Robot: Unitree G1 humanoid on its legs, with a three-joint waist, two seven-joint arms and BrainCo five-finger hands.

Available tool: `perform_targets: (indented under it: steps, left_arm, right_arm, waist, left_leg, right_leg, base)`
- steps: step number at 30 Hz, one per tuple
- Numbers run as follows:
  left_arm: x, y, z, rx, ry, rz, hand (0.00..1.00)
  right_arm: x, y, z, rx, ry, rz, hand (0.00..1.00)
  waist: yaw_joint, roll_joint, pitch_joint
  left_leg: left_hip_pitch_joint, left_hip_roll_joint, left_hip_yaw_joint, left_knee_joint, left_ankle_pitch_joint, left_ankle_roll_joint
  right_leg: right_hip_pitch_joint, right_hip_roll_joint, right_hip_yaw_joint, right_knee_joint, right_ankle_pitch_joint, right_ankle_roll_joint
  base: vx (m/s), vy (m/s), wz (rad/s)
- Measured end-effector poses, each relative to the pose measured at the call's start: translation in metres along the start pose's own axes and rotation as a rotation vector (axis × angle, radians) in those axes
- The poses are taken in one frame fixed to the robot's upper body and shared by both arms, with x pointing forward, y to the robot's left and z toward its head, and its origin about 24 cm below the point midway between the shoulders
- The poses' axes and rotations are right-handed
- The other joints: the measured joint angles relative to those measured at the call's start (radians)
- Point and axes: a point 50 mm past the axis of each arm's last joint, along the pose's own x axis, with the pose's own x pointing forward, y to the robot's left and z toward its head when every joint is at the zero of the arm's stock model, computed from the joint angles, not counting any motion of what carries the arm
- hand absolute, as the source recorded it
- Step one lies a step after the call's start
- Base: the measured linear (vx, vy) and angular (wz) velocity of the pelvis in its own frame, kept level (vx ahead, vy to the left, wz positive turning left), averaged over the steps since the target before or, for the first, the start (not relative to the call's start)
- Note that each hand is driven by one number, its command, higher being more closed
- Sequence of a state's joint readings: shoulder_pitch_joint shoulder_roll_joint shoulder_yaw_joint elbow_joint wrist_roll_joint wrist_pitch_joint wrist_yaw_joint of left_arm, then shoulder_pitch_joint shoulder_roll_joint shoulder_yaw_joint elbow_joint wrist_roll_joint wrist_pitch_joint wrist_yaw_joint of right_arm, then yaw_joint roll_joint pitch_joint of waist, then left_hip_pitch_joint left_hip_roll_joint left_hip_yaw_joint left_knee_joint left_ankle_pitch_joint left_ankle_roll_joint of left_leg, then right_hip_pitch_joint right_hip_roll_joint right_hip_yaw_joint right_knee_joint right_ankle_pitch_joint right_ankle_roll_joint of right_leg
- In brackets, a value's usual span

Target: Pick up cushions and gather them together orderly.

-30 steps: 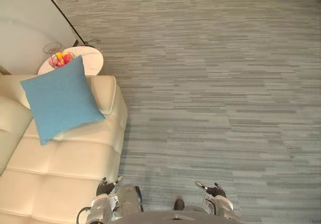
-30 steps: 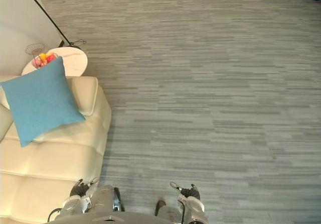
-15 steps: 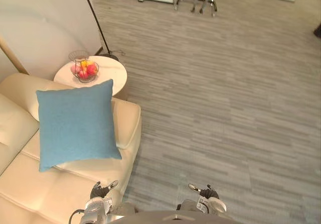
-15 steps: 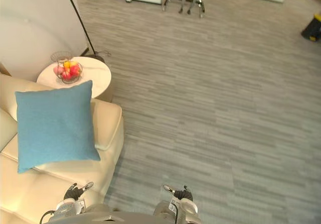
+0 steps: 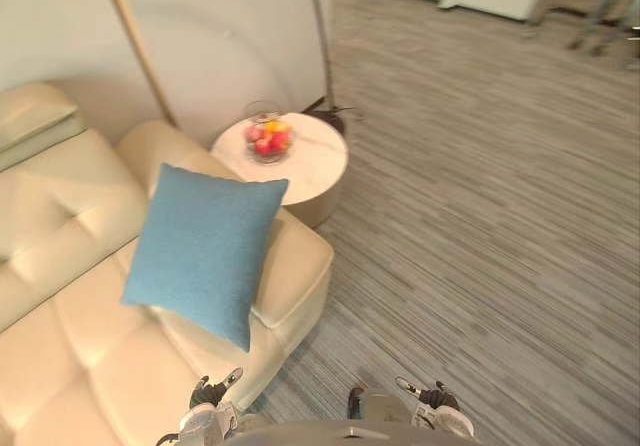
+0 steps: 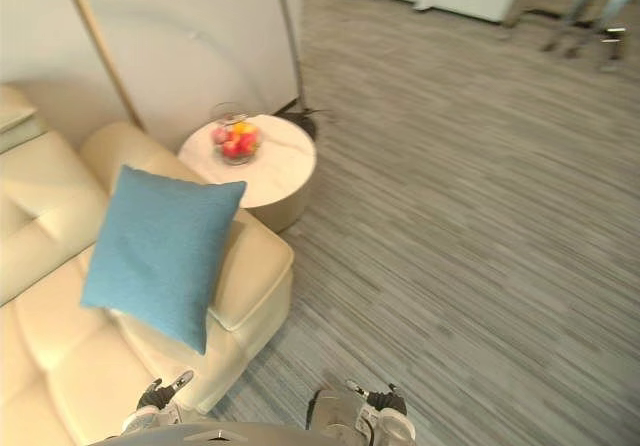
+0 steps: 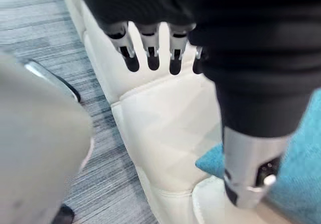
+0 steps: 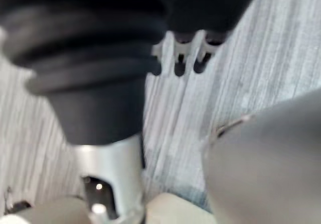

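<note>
You have one blue cushion [image 5: 205, 246] to work with. It sits at about nine o'clock in the head view, on the cream sofa [image 5: 70, 296]. It stands tilted on one corner, leaning back over the padded armrest [image 5: 297, 266], with its lowest corner pointing towards the sofa's front edge. At one o'clock from the cushion is a small round white worktop [image 5: 312, 168], just beside the armrest. It carries a wire bowl [image 5: 265, 138] of red and yellow fruit. The cushion's upper corner meets the worktop's rim in the view, and you cannot tell whether the two touch. A thin dark lamp pole [image 5: 320, 36] rises at twelve o'clock behind the worktop, against the pale wall. Grey striped carpet [image 5: 480, 216] covers the whole side from one to five o'clock.

Your left hand [image 5: 208, 394] is low at seven o'clock, over the sofa's front corner and close below the cushion's lowest corner in the view. Its wrist view shows the fingers [image 7: 151, 50] hanging loose and nearly straight, the thumb [image 7: 251, 169] apart from them, and nothing held. Past the thumb, a corner of the cushion lies on the cream leather. Your right hand [image 5: 437, 397] is at five o'clock above the carpet. Its fingers [image 8: 179, 58] are likewise slack and empty.
</note>
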State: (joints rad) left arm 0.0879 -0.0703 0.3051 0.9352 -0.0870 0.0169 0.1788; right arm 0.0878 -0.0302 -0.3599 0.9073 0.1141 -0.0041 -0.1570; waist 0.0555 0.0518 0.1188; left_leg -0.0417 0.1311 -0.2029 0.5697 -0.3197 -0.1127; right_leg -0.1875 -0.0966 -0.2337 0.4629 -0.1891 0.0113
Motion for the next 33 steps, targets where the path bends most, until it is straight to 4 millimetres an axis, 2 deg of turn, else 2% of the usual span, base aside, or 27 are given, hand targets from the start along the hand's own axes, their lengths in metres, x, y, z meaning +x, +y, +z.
perform_targets:
  steps: [2, 4, 5, 6, 7, 8, 10, 12, 14, 15, 16, 17, 18, 21, 22, 24, 25, 26, 27, 28, 31, 33]
  left_arm:
    - [0.0, 0.0, 0.004, -0.001, -0.015, 0.0, 0.0]
    - [0.001, 0.002, 0.006, 0.026, -0.026, -0.003, 0.0]
    - [0.0, 0.0, 0.006, 0.034, -0.028, -0.008, 0.0]
    - [0.0, -0.002, 0.006, 0.043, -0.029, -0.013, 0.0]
    - [0.002, 0.002, 0.01, 0.059, -0.036, -0.007, 0.0]
    - [0.003, 0.008, 0.013, 0.076, -0.045, 0.005, 0.0]
    - [0.004, 0.011, 0.016, 0.088, -0.052, 0.011, 0.0]
    - [0.005, 0.012, 0.014, 0.098, -0.037, 0.016, 0.0]
    - [0.005, 0.014, 0.011, 0.102, -0.025, 0.021, 0.0]
    - [0.005, 0.015, 0.009, 0.104, -0.019, 0.022, 0.0]
    - [0.006, 0.016, 0.01, 0.104, -0.019, 0.024, 0.0]
    - [0.006, 0.018, 0.01, 0.106, -0.019, 0.028, 0.0]
    - [0.006, 0.019, 0.01, 0.106, -0.02, 0.032, 0.0]
    - [0.006, 0.019, 0.011, 0.104, -0.022, 0.031, 0.0]
    - [0.006, 0.019, 0.01, 0.091, -0.019, 0.036, 0.0]
    - [0.006, 0.024, 0.009, 0.075, -0.015, 0.051, 0.0]
    - [0.006, 0.03, 0.008, 0.055, -0.011, 0.07, 0.0]
    - [0.005, 0.027, 0.002, 0.046, 0.008, 0.066, 0.0]
    - [0.004, 0.024, -0.002, 0.037, 0.021, 0.06, 0.0]
    - [0.003, 0.019, -0.007, 0.028, 0.037, 0.049, 0.0]
    - [0.002, 0.017, -0.009, 0.029, 0.045, 0.041, 0.0]
    - [0.003, 0.019, -0.006, 0.056, 0.033, 0.031, 0.0]
  right_arm:
    - [0.0, 0.001, -0.001, -0.002, 0.005, -0.001, 0.0]
    - [-0.001, 0.003, -0.002, 0.002, 0.007, 0.002, 0.0]
    - [-0.001, 0.004, -0.001, 0.003, 0.005, 0.004, 0.0]
    - [0.0, 0.006, 0.001, 0.007, 0.003, 0.01, 0.0]
    - [-0.001, 0.013, 0.001, 0.018, 0.006, 0.024, 0.0]
    - [-0.002, 0.023, 0.0, 0.032, 0.009, 0.048, 0.0]
    - [-0.004, 0.032, 0.0, 0.046, 0.009, 0.068, 0.0]
    - [-0.004, 0.03, -0.002, 0.045, 0.017, 0.061, 0.0]
    - [-0.004, 0.03, -0.002, 0.04, 0.013, 0.063, 0.0]
    - [-0.004, 0.03, 0.0, 0.035, 0.001, 0.066, 0.0]
    - [-0.005, 0.031, 0.001, 0.02, -0.009, 0.073, 0.0]
    - [-0.005, 0.031, 0.0, 0.014, -0.011, 0.074, 0.0]
    - [-0.006, 0.031, -0.002, 0.008, -0.008, 0.075, 0.0]
    - [-0.006, 0.03, -0.003, 0.005, -0.002, 0.073, 0.0]
    - [-0.006, 0.029, -0.003, 0.002, 0.0, 0.073, 0.0]
    - [-0.007, 0.03, -0.008, 0.001, 0.017, 0.073, 0.0]
    - [-0.009, 0.03, -0.017, 0.004, 0.048, 0.076, 0.0]
    - [-0.007, 0.024, -0.017, -0.003, 0.046, 0.062, 0.0]
    - [-0.006, 0.02, -0.016, -0.007, 0.046, 0.051, 0.0]
    - [-0.005, 0.015, -0.014, -0.015, 0.038, 0.043, 0.0]
    - [-0.004, 0.014, -0.012, -0.019, 0.034, 0.042, 0.0]
    - [-0.005, 0.01, -0.014, -0.033, 0.043, 0.03, 0.0]
  waist:
    - [0.012, -0.004, 0.004]
    - [0.007, -0.012, 0.009]
    - [0.006, -0.014, 0.01]
    - [0.006, -0.013, 0.009]
    - [0.01, -0.04, 0.009]
    - [0.011, -0.062, 0.0]
    - [0.013, -0.082, 0.006]
    - [0.013, -0.088, 0.009]
    - [0.006, -0.089, 0.014]
    - [-0.004, -0.09, 0.017]
    - [-0.003, -0.089, 0.018]
    - [-0.008, -0.09, 0.019]
    - [-0.012, -0.094, 0.016]
    - [-0.013, -0.092, 0.016]
    - [-0.015, -0.091, 0.015]
    - [-0.015, -0.108, 0.005]
    - [-0.012, -0.132, -0.01]
    - [-0.007, -0.128, -0.02]
    - [-0.004, -0.108, -0.031]
    - [-0.006, -0.075, -0.04]
    - [-0.007, -0.066, -0.045]
    - [-0.006, -0.082, -0.046]
  left_leg:
    - [-0.065, 0.055, 0.17, 0.037, 0.048, 0.013]
    - [-0.064, 0.068, 0.294, -0.021, 0.041, 0.009]
    - [-0.064, 0.06, 0.369, -0.083, 0.052, 0.004]
    - [-0.062, 0.048, 0.425, -0.162, 0.082, 0.025]
    - [-0.06, 0.022, 0.442, -0.218, 0.122, 0.033]
    - [-0.039, -0.014, 0.475, -0.315, 0.189, 0.059]
    - [-0.033, -0.037, 0.477, -0.365, 0.216, 0.073]
    - [0.006, -0.05, 0.48, -0.389, 0.22, 0.08]
    - [0.052, -0.059, 0.48, -0.422, 0.222, 0.086]
    - [0.086, -0.063, 0.472, -0.446, 0.218, 0.1]
    - [0.096, -0.068, 0.458, -0.454, 0.217, 0.1]
    - [0.097, -0.067, 0.436, -0.453, 0.215, 0.107]
    - [0.095, -0.064, 0.399, -0.452, 0.217, 0.11]
    - [0.091, -0.06, 0.346, -0.453, 0.221, 0.116]
    - [0.077, -0.056, 0.321, -0.452, 0.226, 0.108]
    - [0.07, -0.068, 0.302, -0.451, 0.229, 0.089]
    - [0.077, -0.085, 0.287, -0.451, 0.229, 0.07]
    - [0.085, -0.071, 0.29, -0.461, 0.236, 0.053]
    - [0.098, -0.058, 0.289, -0.477, 0.248, 0.04]
    - [0.117, -0.033, 0.289, -0.525, 0.269, 0.019]
    - [0.135, -0.008, 0.283, -0.571, 0.288, 0.006]
    - [0.149, 0.007, 0.28, -0.602, 0.3, 0.002]
  right_leg:
    - [0.072, -0.01, -0.095, -0.027, -0.007, -0.012]
    - [0.123, -0.034, -0.138, -0.061, -0.007, -0.012]
    - [0.139, -0.045, -0.155, -0.073, -0.006, -0.01]
    - [0.148, -0.053, -0.173, -0.087, -0.003, 0.002]
    - [0.152, -0.071, -0.186, -0.112, 0.013, 0.026]
    - [0.153, -0.086, -0.189, -0.174, 0.047, 0.044]
    - [0.157, -0.089, -0.187, -0.22, 0.076, 0.051]
    - [0.182, -0.095, -0.175, -0.227, 0.103, 0.058]
    - [0.181, -0.115, -0.159, -0.147, 0.104, 0.059]
    - [0.154, -0.139, -0.149, -0.035, 0.112, 0.063]
    - [0.116, -0.156, -0.122, 0.054, 0.127, 0.05]
    - [0.078, -0.159, -0.087, 0.118, 0.136, 0.042]
    - [0.071, -0.141, -0.022, 0.135, 0.115, 0.044]
    - [0.072, -0.097, 0.061, 0.06, 0.041, 0.057]
    - [0.084, -0.07, 0.097, -0.053, 0.036, 0.054]
    - [0.107, -0.06, 0.118, -0.169, 0.096, 0.04]
    - [0.128, -0.079, 0.108, -0.21, 0.1, 0.092]
    - [0.133, -0.064, 0.093, -0.218, 0.093, 0.083]
    - [0.134, -0.049, 0.089, -0.224, 0.091, 0.079]
    - [0.155, -0.019, 0.081, -0.263, 0.102, 0.069]
    - [0.185, 0.011, 0.063, -0.315, 0.119, 0.059]
    - [0.205, 0.031, 0.058, -0.348, 0.132, 0.053]
  base:
    - [0.2, -0.19, 1.39]
    - [0.12, -0.047, 1.3]
    - [0.05, 0.041, 1.22]
    - [0.06, 0.06, 1.03]
    - [0.05, 0.087, 0.85]
    - [0.03, 0.089, 0.56]
    - [-0.01, 0.094, 0.12]
    - [-0.03, 0.115, -0.12]
    - [-0.08, 0.107, 0.01]
    - [-0.11, 0.103, 0.17]
    - [-0.11, 0.081, 0.36]
    - [-0.09, 0.031, 0.6]
    - [-0.06, -0.012, 0.71]
    - [0.01, -0.068, 0.65]
    - [-0.01, -0.139, 0.55]
    - [0.0, -0.17, 0.5]
    - [0.09, -0.23, 0.33]
    - [0.1, -0.264, 0.22]
    - [0.19, -0.258, -0.03]
    - [0.14, -0.18, -0.06]
    - [0.11, -0.126, 0.03]
    - [0.12, -0.07, 0.05]
